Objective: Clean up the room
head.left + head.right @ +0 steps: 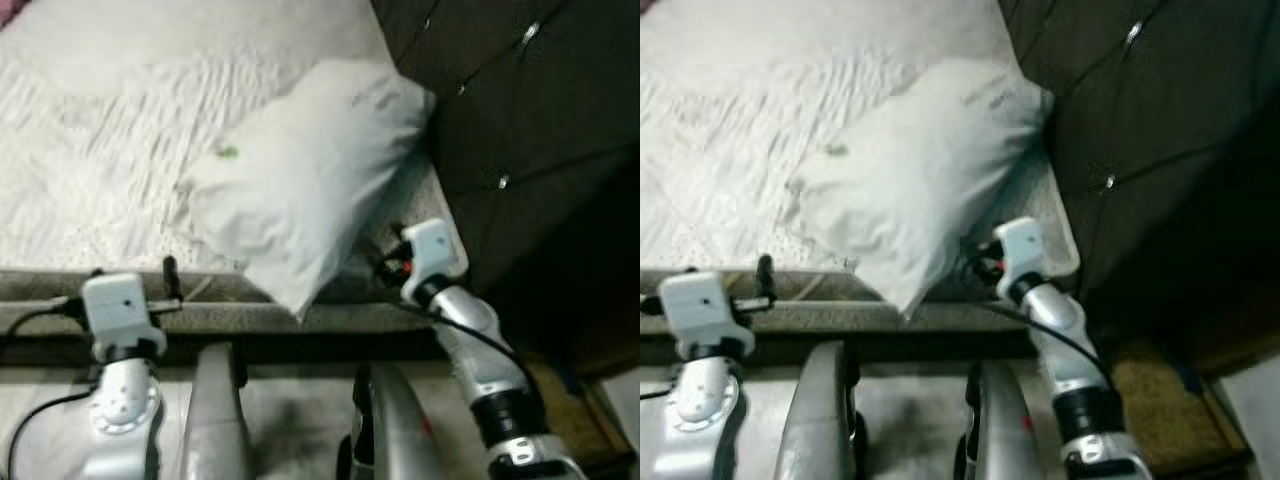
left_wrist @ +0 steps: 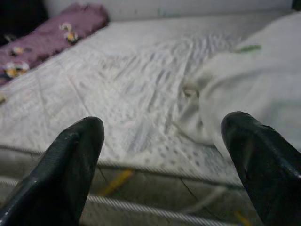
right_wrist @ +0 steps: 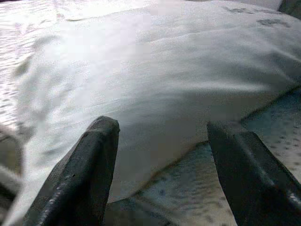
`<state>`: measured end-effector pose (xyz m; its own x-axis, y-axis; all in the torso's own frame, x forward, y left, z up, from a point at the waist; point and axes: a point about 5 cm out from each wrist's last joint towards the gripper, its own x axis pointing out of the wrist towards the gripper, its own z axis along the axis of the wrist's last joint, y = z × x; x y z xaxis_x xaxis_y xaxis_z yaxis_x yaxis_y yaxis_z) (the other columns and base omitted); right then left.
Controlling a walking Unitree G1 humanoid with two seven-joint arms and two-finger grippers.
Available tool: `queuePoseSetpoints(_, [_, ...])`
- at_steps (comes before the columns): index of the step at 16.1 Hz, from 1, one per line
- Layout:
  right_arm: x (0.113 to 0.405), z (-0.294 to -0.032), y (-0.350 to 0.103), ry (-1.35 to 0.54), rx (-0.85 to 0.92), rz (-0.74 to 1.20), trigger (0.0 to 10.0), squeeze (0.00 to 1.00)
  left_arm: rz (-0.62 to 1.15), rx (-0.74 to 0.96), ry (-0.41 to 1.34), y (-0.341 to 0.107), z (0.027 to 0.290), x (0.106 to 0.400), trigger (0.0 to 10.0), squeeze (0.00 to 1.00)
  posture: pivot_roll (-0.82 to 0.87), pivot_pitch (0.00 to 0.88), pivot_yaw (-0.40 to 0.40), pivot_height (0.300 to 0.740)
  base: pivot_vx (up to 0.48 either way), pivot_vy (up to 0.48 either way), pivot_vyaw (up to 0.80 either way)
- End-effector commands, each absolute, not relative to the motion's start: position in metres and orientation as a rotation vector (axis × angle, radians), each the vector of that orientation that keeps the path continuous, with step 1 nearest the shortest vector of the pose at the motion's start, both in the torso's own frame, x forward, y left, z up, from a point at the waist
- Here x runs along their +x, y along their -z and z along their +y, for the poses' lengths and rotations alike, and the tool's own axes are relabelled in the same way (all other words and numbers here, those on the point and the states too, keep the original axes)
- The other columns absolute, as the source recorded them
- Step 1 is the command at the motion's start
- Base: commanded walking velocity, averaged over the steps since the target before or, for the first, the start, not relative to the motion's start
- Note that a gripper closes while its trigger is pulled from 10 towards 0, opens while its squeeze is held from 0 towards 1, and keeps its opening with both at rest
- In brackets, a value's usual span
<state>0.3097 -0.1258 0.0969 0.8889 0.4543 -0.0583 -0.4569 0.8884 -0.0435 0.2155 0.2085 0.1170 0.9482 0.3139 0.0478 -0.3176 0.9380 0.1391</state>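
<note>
Head views: a plump white fabric pillow (image 1: 305, 175) lies askew near the bed's (image 1: 100, 180) headboard-side corner, its long axis diagonal, one corner overhanging the near edge; it probably wants straightening.

Left wrist view: the left claw (image 2: 162, 165) hovers released at the near edge.

Right wrist view: the right claw (image 3: 162, 165) gapes just beside the pillow's underside, seemingly poised to grip.
</note>
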Motion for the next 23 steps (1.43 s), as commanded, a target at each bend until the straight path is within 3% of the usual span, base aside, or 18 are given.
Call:
queuePoseSetpoints(1, [0.312, -0.126, -0.102, -0.481, -0.061, 0.036, 10.0, 0.0, -0.051, 0.161, -0.349, -0.128, 0.213, 0.212, 10.0, 0.0, 0.07, 0.17, -0.103, 0.575, 0.0, 0.0, 0.0])
queuePoseSetpoints(5, [0.313, -0.114, -0.098, -0.55, -0.057, 0.064, 10.0, 0.0, 0.023, 0.166, -0.38, -0.113, 0.218, 0.202, 10.0, 0.0, 0.08, 0.171, -0.108, 0.575, 0.0, 0.0, 0.0])
queuePoseSetpoints(11, [0.303, -0.091, -0.074, -0.773, -0.131, 0.204, 10.0, 0.0, 0.169, 0.193, -0.418, -0.092, 0.227, 0.179, 10.0, 0.0, 0.13, 0.166, -0.104, 0.516, 0.0, 0.0, 0.07])
queuePoseSetpoints(13, [0.307, -0.079, -0.072, -0.81, -0.168, 0.207, 10.0, 0.0, 0.177, 0.154, -0.38, -0.092, 0.224, 0.171, 10.0, 0.21, 0.15, 0.167, -0.107, 0.516, 0.0, 0.0, 0.0])
queuePoseSetpoints(15, [0.312, -0.064, -0.074, -0.838, -0.174, 0.207, 10.0, 0.0, 0.191, 0.208, -0.425, -0.091, 0.23, 0.164, 10.0, 0.13, 0.18, 0.168, -0.111, 0.516, 0.0, 0.0, 0.0])
queuePoseSetpoints(16, [0.316, -0.054, -0.077, -0.838, -0.174, 0.207, 10.0, 0.0, 0.203, 0.223, -0.446, -0.091, 0.232, 0.16, 10.0, 0.0, 0.2, 0.173, -0.114, 0.516, 0.0, 0.0, 0.0])
queuePoseSetpoints(23, [0.336, 0.001, -0.104, -0.827, -0.098, 0.179, 10.0, 0.0, 0.228, 0.244, -0.475, -0.094, 0.236, 0.145, 10.0, 0.0, 0.24, 0.189, -0.124, 0.516, 0.0, 0.0, 0.0])
